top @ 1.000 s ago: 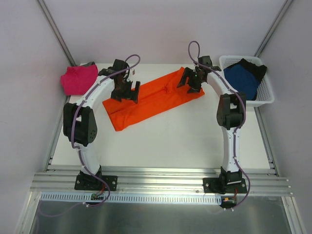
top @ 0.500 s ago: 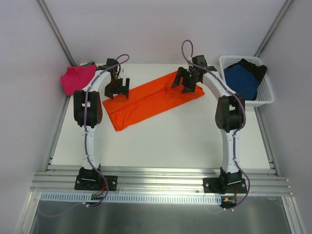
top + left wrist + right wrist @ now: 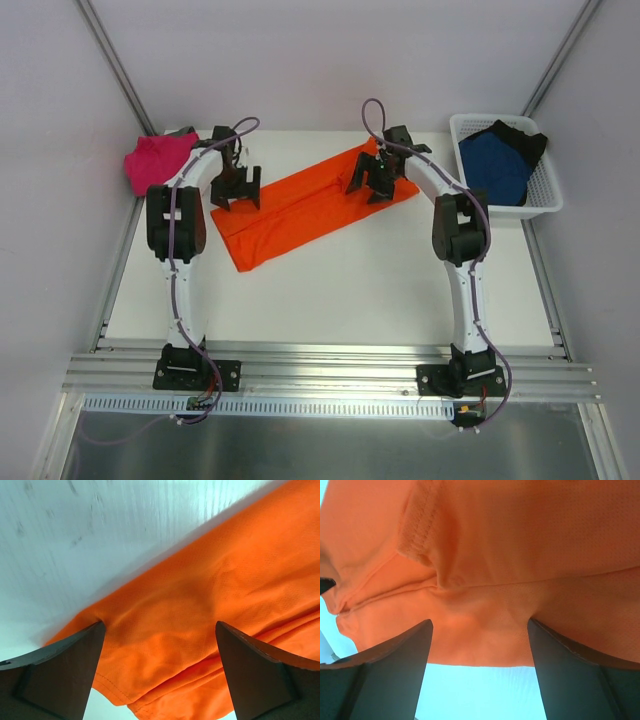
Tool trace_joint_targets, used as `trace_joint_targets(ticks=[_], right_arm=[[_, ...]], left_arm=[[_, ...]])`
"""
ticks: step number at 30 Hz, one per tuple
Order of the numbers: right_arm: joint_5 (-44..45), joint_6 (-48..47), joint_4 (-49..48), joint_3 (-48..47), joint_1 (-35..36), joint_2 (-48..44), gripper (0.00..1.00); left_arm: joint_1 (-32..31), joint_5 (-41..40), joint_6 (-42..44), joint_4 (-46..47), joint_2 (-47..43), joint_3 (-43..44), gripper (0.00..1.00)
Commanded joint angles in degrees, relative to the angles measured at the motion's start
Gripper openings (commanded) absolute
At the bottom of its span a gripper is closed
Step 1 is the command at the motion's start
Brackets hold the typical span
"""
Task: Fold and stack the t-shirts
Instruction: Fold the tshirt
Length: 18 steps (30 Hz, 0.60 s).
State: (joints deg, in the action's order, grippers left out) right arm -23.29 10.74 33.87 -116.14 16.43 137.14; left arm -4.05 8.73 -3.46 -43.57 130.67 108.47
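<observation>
Both the left gripper [image 3: 235, 196] and right gripper [image 3: 371, 191] hover with jaws wide apart and empty over opposite ends of the orange t-shirt [image 3: 300, 207], a long folded band slanting across the far half of the table [image 3: 350, 285], seemingly placed to pinch both ends.

Bright even light, faint shadows (wrist views blurred)
</observation>
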Motion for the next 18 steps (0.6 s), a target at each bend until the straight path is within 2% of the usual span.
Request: trace_joint_targets(ticks=[1,9,14,18], right_arm=[[0.5,0.2,-0.4,-3.6,0.7,1.5,0.81],[-0.4,1.2,-0.6,-7.1,0.2,4.4,0.81],[-0.8,1.2,-0.9,-8.8,-1.0,5.3,0.81],[-0.9,1.3,-1.2,-10.5,-1.7,6.0,0.81]], left_arm=[[0.0,1.9,0.1,-2.2,-2.6,-3.8,0.94],[-0.1,3.7,-0.2,-2.7,-6.4,-11.5,0.91],[-1.5,7.5,-0.4,-3.1,-11.7,-21.4,0.88],[-5.3,10.2,-0.9,-3.4,-16.6,-29.2,0.87]])
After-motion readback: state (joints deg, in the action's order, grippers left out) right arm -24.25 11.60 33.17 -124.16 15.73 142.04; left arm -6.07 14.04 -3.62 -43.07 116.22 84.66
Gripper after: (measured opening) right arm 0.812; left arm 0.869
